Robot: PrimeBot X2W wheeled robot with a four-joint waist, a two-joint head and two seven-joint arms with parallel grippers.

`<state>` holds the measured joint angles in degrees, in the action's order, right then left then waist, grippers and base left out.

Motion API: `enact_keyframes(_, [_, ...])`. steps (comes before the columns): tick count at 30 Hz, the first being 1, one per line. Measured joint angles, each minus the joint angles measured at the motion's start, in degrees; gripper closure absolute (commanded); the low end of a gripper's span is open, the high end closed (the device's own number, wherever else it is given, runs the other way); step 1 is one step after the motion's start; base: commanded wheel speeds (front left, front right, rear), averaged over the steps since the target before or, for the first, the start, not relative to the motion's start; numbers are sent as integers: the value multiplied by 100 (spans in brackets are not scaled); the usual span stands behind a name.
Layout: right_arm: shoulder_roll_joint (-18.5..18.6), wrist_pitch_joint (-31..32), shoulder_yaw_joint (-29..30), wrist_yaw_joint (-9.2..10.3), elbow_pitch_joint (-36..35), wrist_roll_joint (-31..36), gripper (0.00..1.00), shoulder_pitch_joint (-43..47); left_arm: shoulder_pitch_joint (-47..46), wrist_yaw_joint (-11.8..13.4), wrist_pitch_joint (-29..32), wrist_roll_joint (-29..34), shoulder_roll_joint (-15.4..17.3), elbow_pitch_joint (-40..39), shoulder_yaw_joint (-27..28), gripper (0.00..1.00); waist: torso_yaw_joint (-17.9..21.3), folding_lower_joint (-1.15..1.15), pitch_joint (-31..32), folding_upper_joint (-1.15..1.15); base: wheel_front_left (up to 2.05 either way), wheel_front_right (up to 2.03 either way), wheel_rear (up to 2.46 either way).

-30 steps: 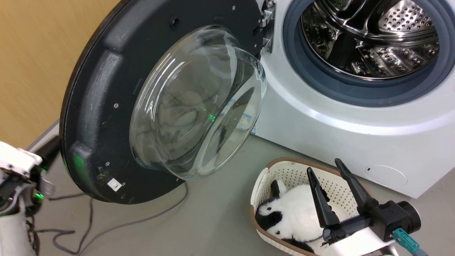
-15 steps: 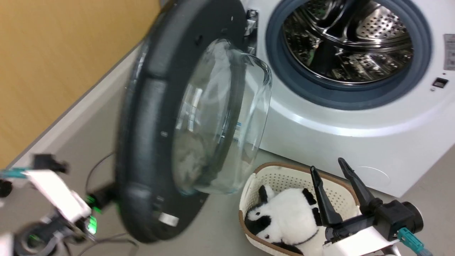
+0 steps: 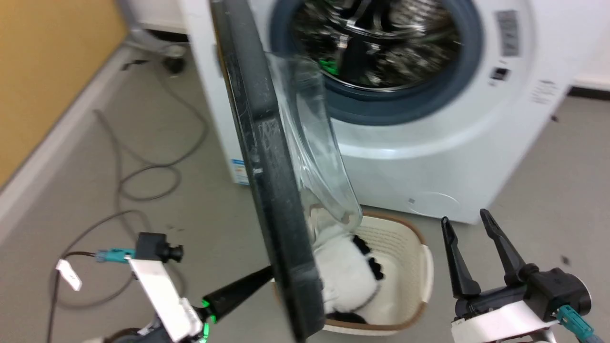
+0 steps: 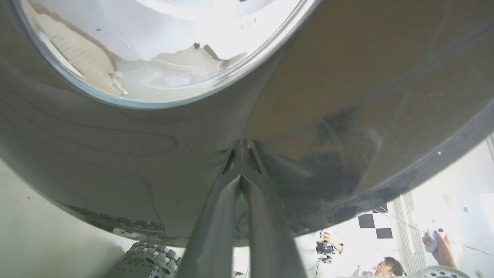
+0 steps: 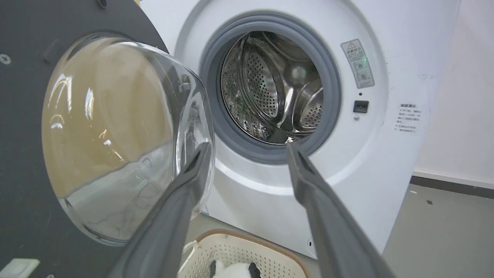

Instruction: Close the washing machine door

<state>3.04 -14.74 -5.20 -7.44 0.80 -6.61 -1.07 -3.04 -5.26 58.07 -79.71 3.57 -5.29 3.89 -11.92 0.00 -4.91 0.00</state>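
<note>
The washing machine door stands half open, edge-on in the head view, its clear glass bowl bulging toward the white washing machine and the open steel drum. My left gripper is low behind the door on its outer side. In the left wrist view that gripper is shut, its tips touching the door's glossy face below the window. My right gripper is open and empty at the lower right, apart from the door. In the right wrist view, the right gripper points at the drum.
A cream laundry basket holding a black-and-white panda plush sits on the floor under the door's lower edge. Grey cables loop over the floor at left by a yellow wall. A person shows at the lower right of the left wrist view.
The door has swung from wide open toward the machine and is now edge-on. My left arm followed behind it. The head camera turned right. The right gripper stayed open.
</note>
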Motion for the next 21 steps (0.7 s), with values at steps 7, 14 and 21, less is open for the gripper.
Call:
enact_keyframes(7, [1, 0, 45, 0, -111, -29, 0, -24, -20, -104, -1058, -44, -52, 371, -526, 100, 878, 0, -179, 0, 0, 0, 0])
enact_keyframes(14, [1, 0, -100, 0, -164, -198, 0, -112, -686, -157, -2691, -147, -64, 1134, -783, 100, 1893, 0, -443, 0, 0, 0, 0])
enact_keyframes(21, [1, 0, -123, 0, -210, -258, 0, -155, -1453, -181, -3868, -105, -59, 1702, -948, 100, 2565, 0, -675, 0, 0, 0, 0])
